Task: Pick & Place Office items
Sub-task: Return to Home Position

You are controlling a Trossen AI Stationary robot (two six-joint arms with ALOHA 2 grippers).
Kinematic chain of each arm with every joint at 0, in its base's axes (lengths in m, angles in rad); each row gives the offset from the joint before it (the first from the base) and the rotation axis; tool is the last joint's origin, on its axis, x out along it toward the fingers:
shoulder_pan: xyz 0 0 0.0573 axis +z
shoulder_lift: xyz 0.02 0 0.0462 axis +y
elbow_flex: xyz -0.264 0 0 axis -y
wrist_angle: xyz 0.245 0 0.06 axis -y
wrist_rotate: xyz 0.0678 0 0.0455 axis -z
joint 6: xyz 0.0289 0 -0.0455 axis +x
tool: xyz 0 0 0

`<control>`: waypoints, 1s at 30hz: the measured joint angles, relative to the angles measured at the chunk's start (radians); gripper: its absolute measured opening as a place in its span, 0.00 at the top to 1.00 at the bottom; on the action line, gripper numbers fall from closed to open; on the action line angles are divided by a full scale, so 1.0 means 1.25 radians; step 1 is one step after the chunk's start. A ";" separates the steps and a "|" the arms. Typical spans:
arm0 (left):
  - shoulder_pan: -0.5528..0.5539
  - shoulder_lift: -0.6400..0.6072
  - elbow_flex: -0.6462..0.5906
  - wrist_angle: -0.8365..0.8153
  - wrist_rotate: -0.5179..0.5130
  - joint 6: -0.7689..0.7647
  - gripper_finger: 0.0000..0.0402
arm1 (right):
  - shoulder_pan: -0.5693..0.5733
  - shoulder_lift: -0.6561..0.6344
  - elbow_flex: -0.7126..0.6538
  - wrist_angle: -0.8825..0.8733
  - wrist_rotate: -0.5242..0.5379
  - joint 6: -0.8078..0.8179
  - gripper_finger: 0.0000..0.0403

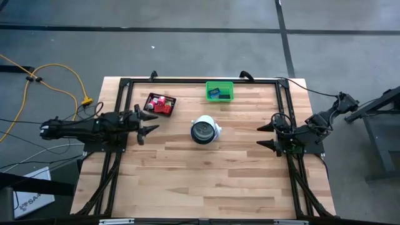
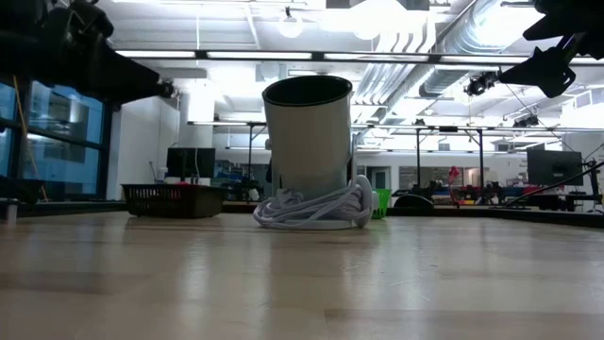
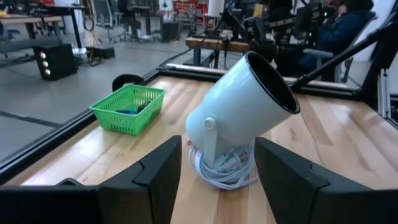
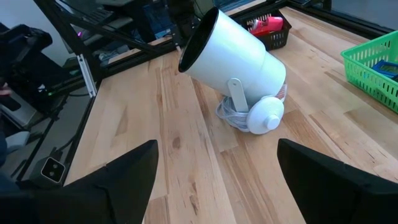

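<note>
Look down from above and you see your left gripper at the left middle of the frame. It hangs over the left edge of the wooden table. Its two fingers are partly open and hold nothing. In the left wrist view you see the gap between them.

Your right gripper is at the right middle of the frame, over the right side of the table. Its fingers are spread wide, and they are empty.

Between the two grippers, near the middle of the frame, stands a white lamp with a dark open mouth. Its white cord lies coiled around its foot. Both grippers are well apart from it.

The office items are in two places. The red and pink blocks lie in the black tray, up and to the left of the lamp. The blue and dark flat pieces lie in the green basket, at the upper middle of the frame, near the far edge of the table. You cannot count the pieces; they are too small. The tray and the basket are apart from each other, and the left gripper is near the tray.
</note>
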 joint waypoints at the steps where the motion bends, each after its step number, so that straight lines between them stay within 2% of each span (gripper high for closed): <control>1: 0.000 -0.015 -0.008 0.000 0.000 0.000 0.51 | 0.000 0.000 0.000 0.000 0.000 0.000 0.21; 8: 0.000 -0.111 -0.069 0.016 0.003 0.004 0.51 | 0.000 0.000 0.000 0.000 0.000 0.000 0.21; 15: 0.000 -0.108 -0.089 0.059 0.043 -0.001 0.51 | 0.000 0.000 0.000 0.000 0.000 0.000 0.21; 30: 0.000 -0.108 -0.090 0.035 0.104 -0.039 0.51 | 0.000 0.000 0.000 0.000 0.000 0.000 0.21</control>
